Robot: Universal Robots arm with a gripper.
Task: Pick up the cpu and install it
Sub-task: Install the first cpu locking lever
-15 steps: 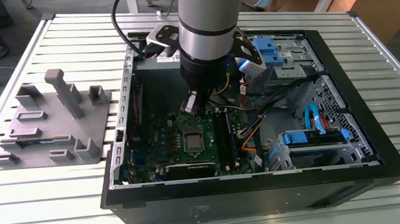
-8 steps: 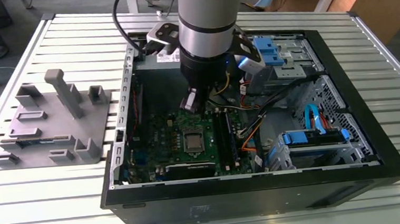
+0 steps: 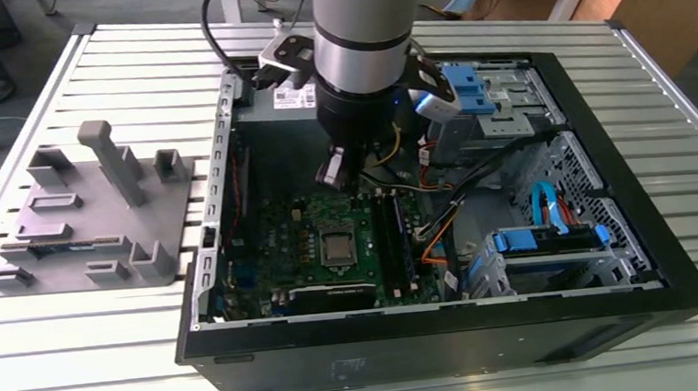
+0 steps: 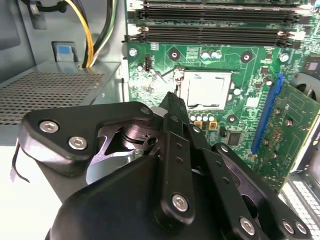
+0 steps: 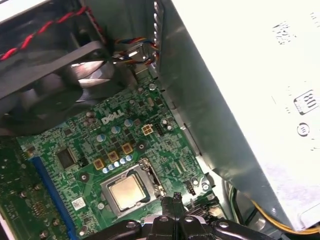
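The cpu, a small square chip with a shiny metal top, lies flat in the socket of the green motherboard. It also shows as a bright square, the cpu, in the second wrist view and as the cpu in the exterior view. My gripper hangs inside the open computer case, a little above the board and behind the socket. In both wrist views its black fingertips stand pressed together beside the socket edge. The gripper is shut with nothing between its fingers.
The black case lies open on a slatted metal table. Memory slots, orange and yellow cables and blue drive brackets crowd the exterior view's right. A fan and the power supply wall flank the board. A grey studded tray stands outside.
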